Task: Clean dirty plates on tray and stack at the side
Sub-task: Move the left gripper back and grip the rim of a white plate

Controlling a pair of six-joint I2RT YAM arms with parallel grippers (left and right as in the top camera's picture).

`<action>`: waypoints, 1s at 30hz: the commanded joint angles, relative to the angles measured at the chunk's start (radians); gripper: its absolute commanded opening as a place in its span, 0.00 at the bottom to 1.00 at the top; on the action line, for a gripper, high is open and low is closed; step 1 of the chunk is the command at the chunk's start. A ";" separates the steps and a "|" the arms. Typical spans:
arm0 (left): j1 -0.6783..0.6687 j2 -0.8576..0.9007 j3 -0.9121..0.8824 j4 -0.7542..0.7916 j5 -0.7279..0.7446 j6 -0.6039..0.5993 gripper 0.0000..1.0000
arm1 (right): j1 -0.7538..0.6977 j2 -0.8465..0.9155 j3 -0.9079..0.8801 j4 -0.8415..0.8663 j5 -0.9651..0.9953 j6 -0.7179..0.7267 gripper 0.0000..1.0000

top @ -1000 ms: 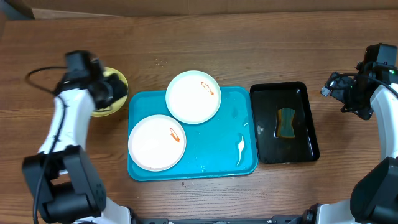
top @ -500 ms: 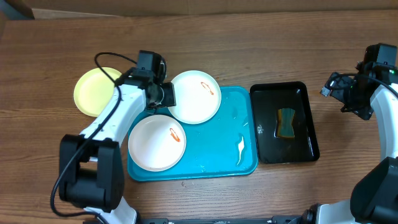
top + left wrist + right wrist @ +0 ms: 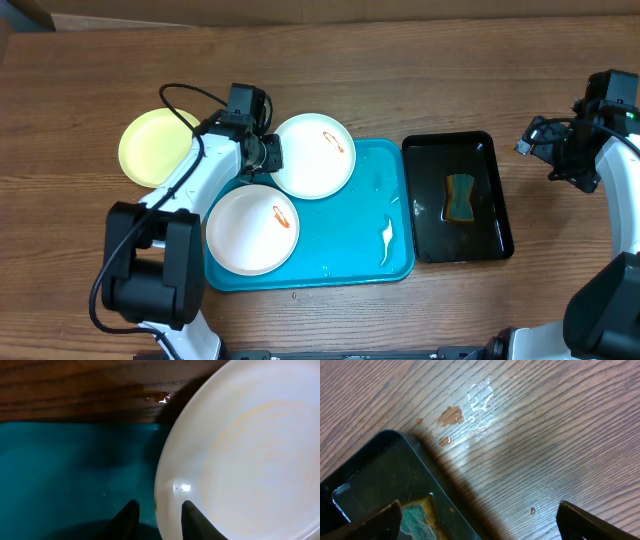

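Observation:
A white plate [image 3: 311,155] with an orange smear lies at the back of the turquoise tray [image 3: 350,240], its rim overhanging the tray's edge. A second white plate [image 3: 252,228], also smeared, sits at the tray's front left. A pale yellow-green plate [image 3: 155,147] lies on the wood to the left of the tray. My left gripper [image 3: 268,157] is at the back plate's left rim. In the left wrist view its jaws [image 3: 159,505] straddle the rim of the plate [image 3: 250,450], narrowly open, with teal tray [image 3: 60,470] showing beside one finger. My right gripper [image 3: 479,507] hangs wide open and empty.
A black tray [image 3: 435,160] to the right of the turquoise one holds a yellow-and-green sponge [image 3: 460,197]. The right wrist view shows the black tray's corner [image 3: 370,470], the sponge [image 3: 417,517] and wet spots on the wood. The right arm [image 3: 580,140] stands at the table's right edge.
My left arm swung from the yellow-green plate over to the back white plate's rim, and its jaws have narrowed around that rim. The right arm has not moved.

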 commanded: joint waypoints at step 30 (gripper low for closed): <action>-0.059 0.058 0.013 -0.089 0.320 -0.002 0.08 | -0.003 -0.018 0.006 0.002 -0.006 0.004 1.00</action>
